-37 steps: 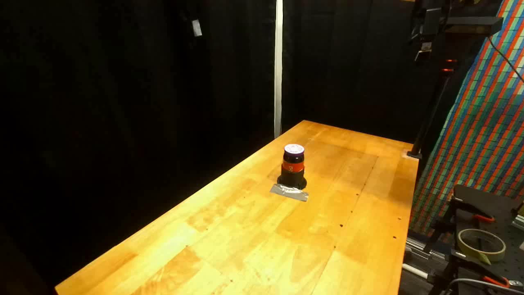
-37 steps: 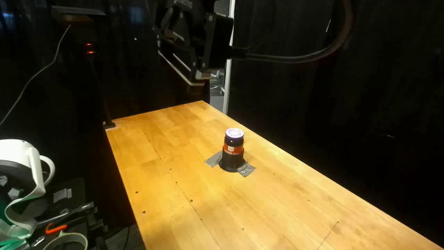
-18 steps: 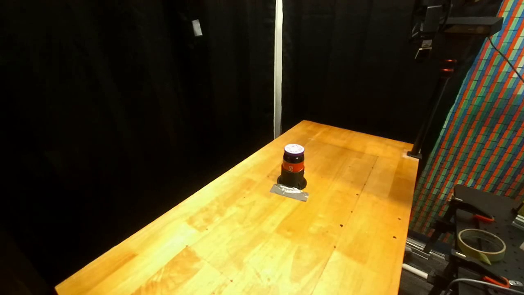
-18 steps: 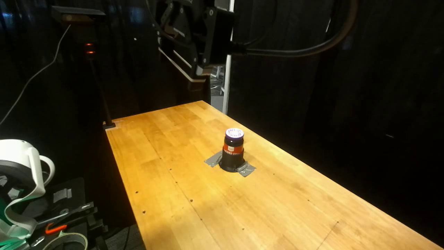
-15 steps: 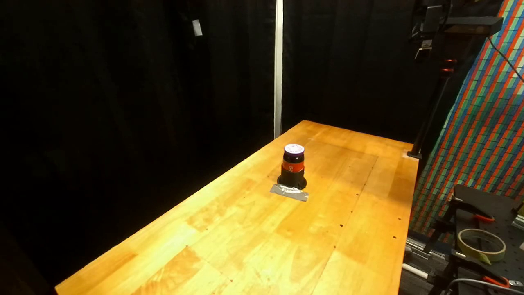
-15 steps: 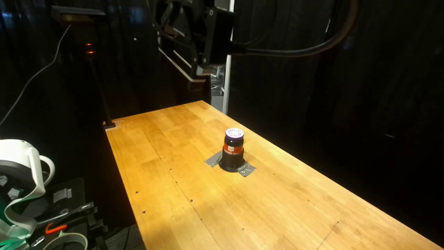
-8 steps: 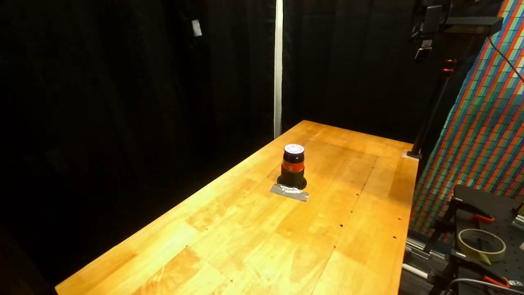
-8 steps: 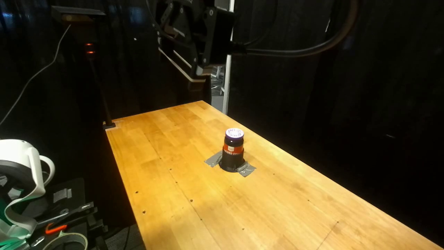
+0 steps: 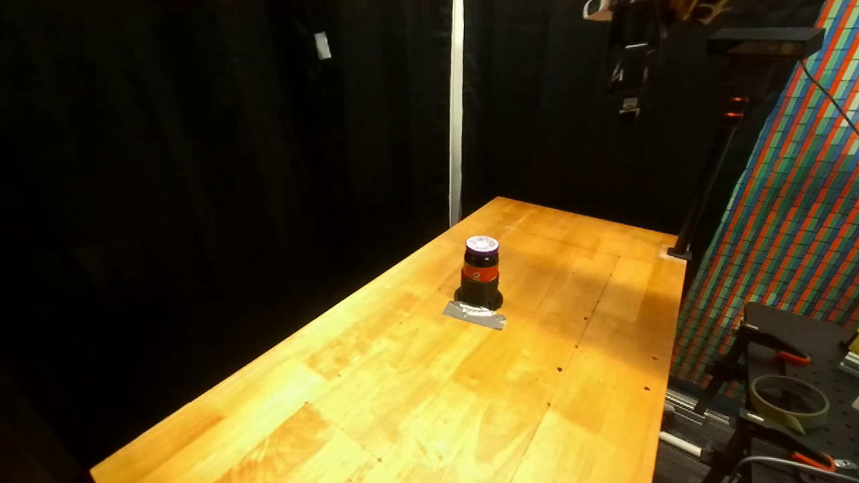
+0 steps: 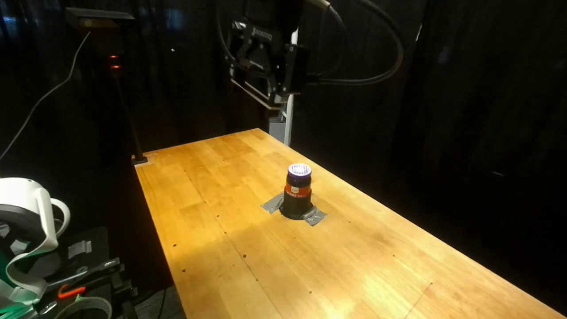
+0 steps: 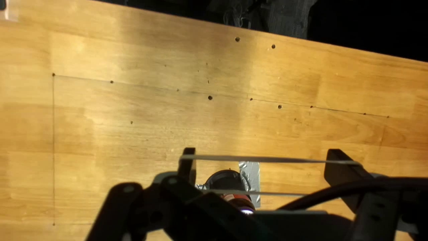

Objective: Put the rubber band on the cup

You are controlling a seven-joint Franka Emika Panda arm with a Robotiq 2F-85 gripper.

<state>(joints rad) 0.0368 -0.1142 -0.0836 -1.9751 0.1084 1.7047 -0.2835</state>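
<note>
The cup point(image 9: 481, 273) is a small dark upright cylinder with an orange-red band and a pale lid; it stands on the table in both exterior views point(image 10: 297, 190). The rubber band point(image 11: 254, 159) is a thin pale loop stretched around the two spread fingers point(image 11: 188, 167) of my gripper point(image 11: 262, 158). It also shows as a light strip in an exterior view point(image 10: 254, 92). My gripper is open, high above the table and apart from the cup. In the wrist view the cup point(image 11: 224, 180) shows low, behind the band and partly hidden by the gripper.
Grey tape point(image 10: 316, 217) holds the cup's base to the wooden table point(image 9: 402, 389). A dark post point(image 9: 704, 174) with a camera box point(image 9: 765, 43) stands at a table corner. A side cart with a tape roll point(image 9: 789, 401) stands beside the table. A cable point(image 10: 363, 82) hangs from the arm.
My gripper has moved left in an exterior view, and right and farther off in the opposite picture, carrying the stretched rubber band. Its shadow on the table has shifted. The cup has not moved.
</note>
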